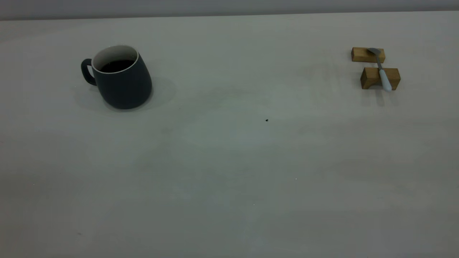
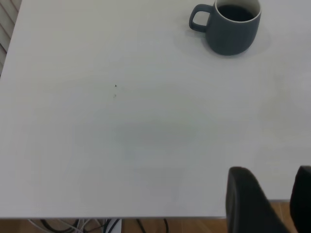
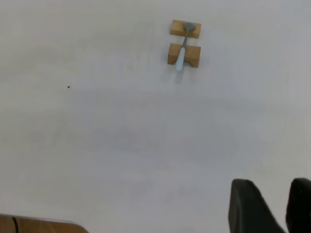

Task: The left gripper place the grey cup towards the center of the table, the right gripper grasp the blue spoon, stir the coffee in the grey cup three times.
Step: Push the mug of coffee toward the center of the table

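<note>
Bare table [image 1: 229, 200] fills everything closest to me, off-white and matte, with one tiny dark speck [image 1: 266, 120] near its middle; I'll place things from that speck. Neither arm reaches into the outside view. Each wrist view shows its own gripper hanging back over the table's near edge: the left gripper [image 2: 277, 199] with its two black fingers apart and holding nothing, the right gripper [image 3: 273, 204] likewise spread and empty.

Well off to the speck's left and farther back stands the cup [image 1: 120, 77], upright, handle turned away from the speck, coffee [image 1: 117, 65] dark inside its white wall. Well off to the speck's right, also farther back, the spoon [image 1: 381, 68] lies bridged across two wooden blocks [image 1: 374, 68], bowl on the far block, pale handle overhanging the near one.

Nothing looks started. My worry is the cup: its rounded belly could slip in a pinch, and a jerky slide would slop coffee. The spoon is thin and perched; a clumsy approach could knock it off the blocks.

Beyond the table's back edge runs a plain grey wall [image 1: 229, 7]. Wood floor and some cables show under the near edge.
</note>
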